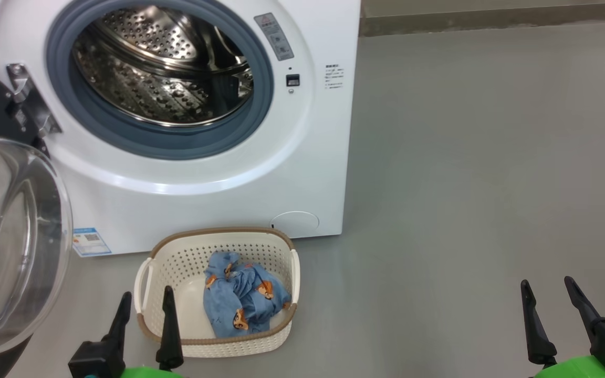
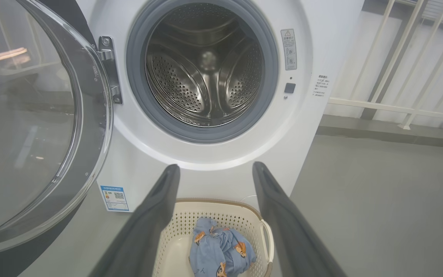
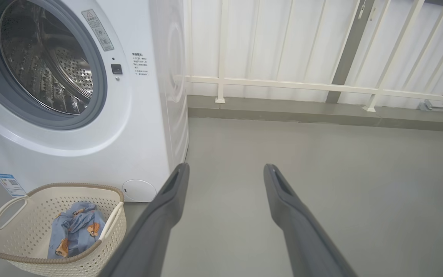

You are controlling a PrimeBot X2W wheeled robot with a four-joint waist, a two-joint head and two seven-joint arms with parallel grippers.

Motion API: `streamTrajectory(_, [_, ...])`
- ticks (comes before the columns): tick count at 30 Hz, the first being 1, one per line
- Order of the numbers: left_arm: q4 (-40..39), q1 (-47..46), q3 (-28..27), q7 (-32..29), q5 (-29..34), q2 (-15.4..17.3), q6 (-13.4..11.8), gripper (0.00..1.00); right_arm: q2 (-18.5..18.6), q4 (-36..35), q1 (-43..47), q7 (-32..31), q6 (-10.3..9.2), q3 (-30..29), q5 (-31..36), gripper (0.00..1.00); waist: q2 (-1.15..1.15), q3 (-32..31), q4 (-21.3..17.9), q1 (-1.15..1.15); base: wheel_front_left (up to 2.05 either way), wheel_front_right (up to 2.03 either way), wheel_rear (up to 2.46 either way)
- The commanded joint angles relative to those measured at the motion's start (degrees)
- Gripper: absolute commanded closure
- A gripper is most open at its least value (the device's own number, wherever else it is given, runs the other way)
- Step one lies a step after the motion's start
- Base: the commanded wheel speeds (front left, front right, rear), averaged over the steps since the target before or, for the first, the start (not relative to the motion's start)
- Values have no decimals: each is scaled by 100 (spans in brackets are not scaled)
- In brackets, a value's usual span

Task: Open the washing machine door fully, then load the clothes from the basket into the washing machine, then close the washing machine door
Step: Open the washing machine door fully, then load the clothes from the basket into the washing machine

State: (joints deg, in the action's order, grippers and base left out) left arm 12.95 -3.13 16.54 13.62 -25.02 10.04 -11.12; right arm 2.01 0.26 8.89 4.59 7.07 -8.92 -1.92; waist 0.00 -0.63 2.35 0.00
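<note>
Both the left fingers (image 1: 169, 331) and the right fingers (image 1: 533, 325) are spread wide, holding nothing. The clothes (image 1: 242, 299) lie crumpled in the basket (image 1: 229, 239), just before the washing machine (image 1: 202, 205), near the left fingers. The washing machine door (image 1: 19, 236) hangs open at left. Print on the blue label (image 1: 91, 241) is too small to read.

My left pincer (image 1: 146, 294) sits low on my left side, its two dark fingers (image 1: 169, 328) pointing up and spread well apart, holding nothing. My right pincer (image 1: 546, 282) sits low on my right, likewise wide apart and empty. Both rise from my green wrists (image 1: 575, 368) at the head view's bottom edge
</note>
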Motion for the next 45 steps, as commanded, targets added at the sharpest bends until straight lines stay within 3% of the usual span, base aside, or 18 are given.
streamTrajectory(1, [-79,-219,-171,50,71,87,-9,0,87,-194,-52,2,42,126,45,0,0,-16,-70,0,0,0,0])
streamTrajectory(22, [180,-351,-52,103,178,58,-35,0,87,-212,-32,-15,42,122,-36,0,0,0,-44,0,6,-6,0])
streamTrajectory(45, [246,-431,-62,116,147,101,-118,0,87,-163,-95,2,42,111,-73,0,0,56,12,0,104,-103,0])
